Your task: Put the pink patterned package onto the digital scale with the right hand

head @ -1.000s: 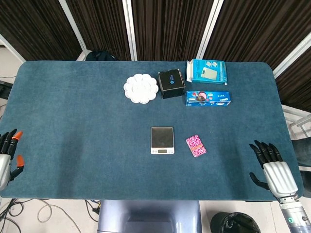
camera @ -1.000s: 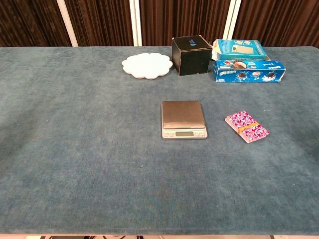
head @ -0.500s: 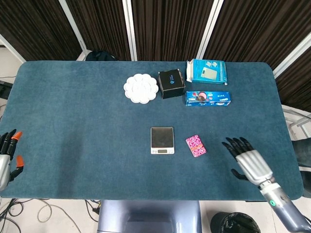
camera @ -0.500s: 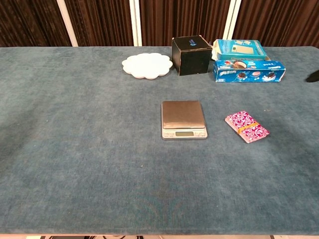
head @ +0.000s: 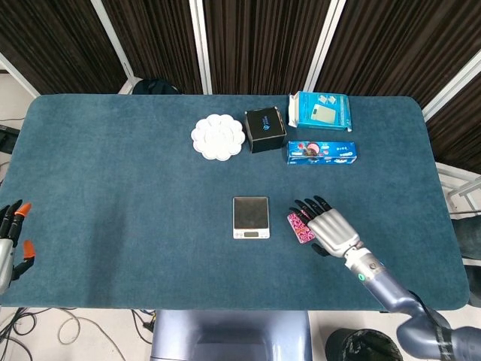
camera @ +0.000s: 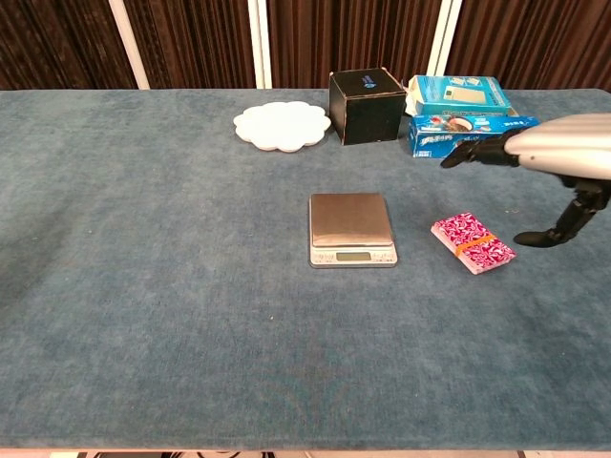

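The pink patterned package [head: 301,226] [camera: 472,242] lies flat on the blue table, just right of the digital scale [head: 250,216] [camera: 351,228], whose steel plate is bare. My right hand [head: 329,226] [camera: 544,162] hovers above the package's right side, palm down, fingers spread and holding nothing; in the head view its fingertips overlap the package's right edge. In the chest view the thumb hangs down to the right of the package. My left hand [head: 10,241] rests open at the table's left front edge, seen only in the head view.
At the back stand a white flower-shaped palette [head: 218,137] [camera: 283,126], a black box [head: 264,129] [camera: 367,93], a light blue box [head: 322,110] [camera: 460,93] and a blue cookie box [head: 322,153] [camera: 475,135].
My right hand has swept in from the table's right front corner leftward to just above the pink package. The left hand, package and scale have not moved.
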You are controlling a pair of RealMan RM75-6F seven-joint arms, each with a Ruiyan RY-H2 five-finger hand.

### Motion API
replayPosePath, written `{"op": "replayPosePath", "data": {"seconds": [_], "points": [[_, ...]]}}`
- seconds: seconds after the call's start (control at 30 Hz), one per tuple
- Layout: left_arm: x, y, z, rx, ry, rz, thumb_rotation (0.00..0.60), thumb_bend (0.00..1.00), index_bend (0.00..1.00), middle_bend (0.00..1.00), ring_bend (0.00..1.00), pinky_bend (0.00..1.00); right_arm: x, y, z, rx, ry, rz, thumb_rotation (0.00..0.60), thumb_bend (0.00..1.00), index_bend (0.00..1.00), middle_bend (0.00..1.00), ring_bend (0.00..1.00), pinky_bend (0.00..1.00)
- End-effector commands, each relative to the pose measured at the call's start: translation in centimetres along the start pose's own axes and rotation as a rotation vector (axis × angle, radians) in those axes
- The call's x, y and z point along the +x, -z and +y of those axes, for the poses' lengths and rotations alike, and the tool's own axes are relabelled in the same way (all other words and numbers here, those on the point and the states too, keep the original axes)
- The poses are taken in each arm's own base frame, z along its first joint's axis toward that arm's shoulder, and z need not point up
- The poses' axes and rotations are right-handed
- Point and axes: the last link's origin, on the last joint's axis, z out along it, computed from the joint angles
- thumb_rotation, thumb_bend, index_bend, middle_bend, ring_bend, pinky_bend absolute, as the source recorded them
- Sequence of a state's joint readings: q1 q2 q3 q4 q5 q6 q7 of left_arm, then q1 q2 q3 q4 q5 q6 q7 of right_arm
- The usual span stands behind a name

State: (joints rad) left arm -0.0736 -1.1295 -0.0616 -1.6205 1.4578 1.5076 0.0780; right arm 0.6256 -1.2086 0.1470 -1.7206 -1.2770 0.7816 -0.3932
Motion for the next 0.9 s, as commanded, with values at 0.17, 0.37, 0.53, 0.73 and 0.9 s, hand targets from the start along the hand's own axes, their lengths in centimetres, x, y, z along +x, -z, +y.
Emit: {"op": "replayPosePath", "data": {"seconds": [0.17,0.37,0.53,0.73,0.9], "points": [[0.0,0.0,0.0,0.005,0.0,-0.004,0.6,0.65,0.03,0.0,0.0,0.0,-1.6,-1.9,0.0,-0.008,0.059,-0.12,0.6,0.39,0.0,0.02,0.0,0.0],[-0.1,0.0,0.0,0.003,-0.005,-0.004,0.6,0.65,0.03,0.0,0.0,0.0,-2.2,-2.8,0.4,-0.023,0.109,-0.17,0.6,0.39,0.0,0.02,0.0,0.0],[-0.1,0.0,0.0,0.007,-0.009,-0.002,0.6,0.65,0.03,0.0,0.0,0.0,-3.0,-3.8,0.3,-0.044,0.119,-0.183,0.6,0.39,0.0,0.02,0.0,0.0],[-0.1,0.0,0.0,0.012,-0.01,0.0,0.6,0.65,0.03,0.0,0.0,0.0,-3.4,-4.6,0.2,-0.053,0.114,-0.185,0.6,0.39,0.0,0.02,0.0,0.0],[-0.1,0.0,0.0,0.016,-0.008,0.003,0.6,0.65,0.03,0.0,0.0,0.0,-3.6,-5.3,0.2,-0.059,0.111,-0.177,0.6,0.39,0.0,0.07,0.06,0.0]]}}
